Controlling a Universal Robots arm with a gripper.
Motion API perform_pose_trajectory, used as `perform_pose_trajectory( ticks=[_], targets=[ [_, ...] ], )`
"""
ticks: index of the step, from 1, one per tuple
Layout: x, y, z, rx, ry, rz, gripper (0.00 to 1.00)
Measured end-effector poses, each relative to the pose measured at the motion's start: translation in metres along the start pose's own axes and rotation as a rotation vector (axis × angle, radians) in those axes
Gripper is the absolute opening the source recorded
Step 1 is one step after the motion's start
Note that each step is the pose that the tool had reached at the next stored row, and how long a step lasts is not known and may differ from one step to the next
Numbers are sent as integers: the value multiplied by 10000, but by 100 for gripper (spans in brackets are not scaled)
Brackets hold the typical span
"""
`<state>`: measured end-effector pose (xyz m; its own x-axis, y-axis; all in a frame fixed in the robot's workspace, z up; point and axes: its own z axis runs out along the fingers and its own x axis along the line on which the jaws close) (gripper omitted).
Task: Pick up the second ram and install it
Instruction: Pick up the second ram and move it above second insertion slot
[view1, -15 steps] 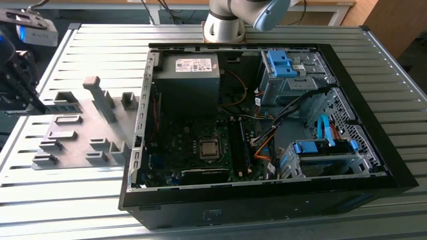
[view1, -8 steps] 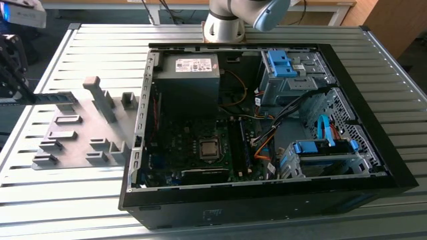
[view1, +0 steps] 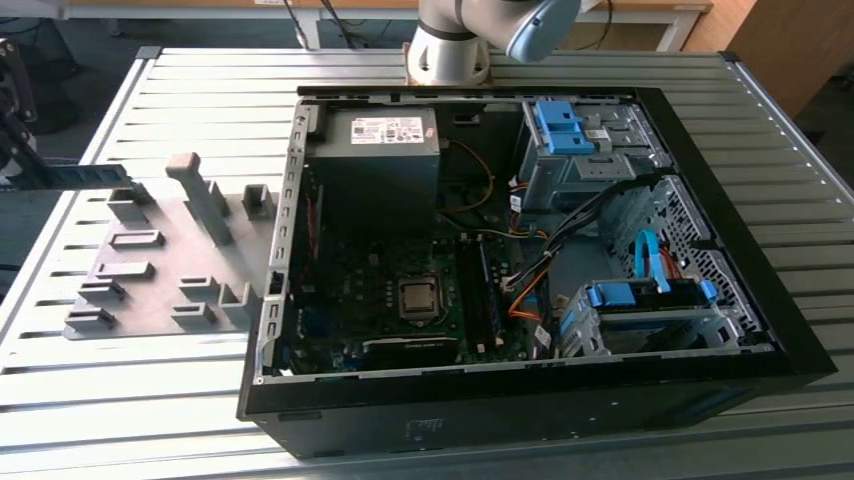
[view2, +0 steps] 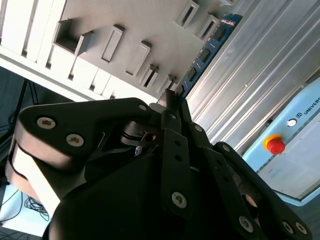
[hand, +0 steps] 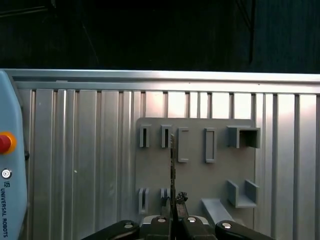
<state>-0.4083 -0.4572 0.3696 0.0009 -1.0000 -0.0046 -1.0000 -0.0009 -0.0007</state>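
Currently: pick-up stage, with the second ram (view2: 207, 47) clamped in the gripper (view2: 172, 100) over the grey fixture (hand: 200, 175).

The gripper is closed narrow on one end of the board, which runs straight out from the fingertips. In the first wrist view the board shows edge-on, just beside one pair of fixture slots. It appears to sit clear of those slots, though the edge-on view does not settle this. In the exterior view the board hangs near the edge of the surface (view1: 200, 90) at the exterior view's left, well apart from the open computer case (view1: 534, 425). Judgement: grasp achieved, installation not begun. Installing calls for lining the board's contact edge up with a free memory slot on the motherboard (view1: 387, 270) and pressing squarely.
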Motion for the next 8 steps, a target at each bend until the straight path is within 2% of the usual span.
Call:
perform_pose_trajectory(
  ticks=[5, 8],
  targets=[
    [0, 0, -122, -1, 1, 0, 14],
    [0, -2, -131, 2, -2, -1, 14]
  ],
)
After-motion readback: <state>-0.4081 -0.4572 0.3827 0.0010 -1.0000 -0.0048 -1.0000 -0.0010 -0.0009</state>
